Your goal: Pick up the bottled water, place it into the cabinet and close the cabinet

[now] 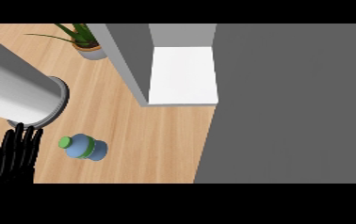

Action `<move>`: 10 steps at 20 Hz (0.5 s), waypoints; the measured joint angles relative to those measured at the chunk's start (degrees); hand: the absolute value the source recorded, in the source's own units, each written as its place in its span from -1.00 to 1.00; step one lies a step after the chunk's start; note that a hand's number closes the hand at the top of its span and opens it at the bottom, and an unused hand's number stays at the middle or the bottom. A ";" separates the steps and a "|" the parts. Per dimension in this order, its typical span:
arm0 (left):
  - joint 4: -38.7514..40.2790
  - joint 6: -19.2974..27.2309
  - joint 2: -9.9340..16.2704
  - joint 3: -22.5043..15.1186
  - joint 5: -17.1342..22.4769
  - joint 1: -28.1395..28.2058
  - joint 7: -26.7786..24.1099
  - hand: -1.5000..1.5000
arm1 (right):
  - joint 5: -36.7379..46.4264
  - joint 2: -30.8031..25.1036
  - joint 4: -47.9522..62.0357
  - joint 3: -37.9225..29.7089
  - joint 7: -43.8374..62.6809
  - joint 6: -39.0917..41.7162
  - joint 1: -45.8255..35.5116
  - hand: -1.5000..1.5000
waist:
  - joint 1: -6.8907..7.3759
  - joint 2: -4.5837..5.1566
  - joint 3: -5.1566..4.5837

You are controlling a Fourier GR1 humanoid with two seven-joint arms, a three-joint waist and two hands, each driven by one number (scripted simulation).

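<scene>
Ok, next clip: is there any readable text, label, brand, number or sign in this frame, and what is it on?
None can be read.
Bottled water: blue body, green cap, no label or print visible.
Cabinet: plain grey walls and white inside, no markings.
Potted plant: no tag or writing on the pot.
Left hand and its grey forearm: no lettering.
Wooden counter: bare grain only.

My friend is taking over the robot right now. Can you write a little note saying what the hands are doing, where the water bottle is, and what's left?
Left hand: open, fingers straight, beside the bottled water, not holding it.
Right hand: not in view.
The bottle lies on the wooden counter, green cap toward the left hand.
Cabinet: open, white shelf showing.
Done: nothing yet.
Left: grasp bottle, put it in the cabinet, close the cabinet.
</scene>
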 measured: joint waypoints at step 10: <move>13.83 0.74 0.53 -1.88 -4.72 -4.13 -9.04 -1.00 | 0.44 -1.78 -0.04 0.93 0.04 -2.40 -0.35 -1.00 | 0.16 0.01 0.03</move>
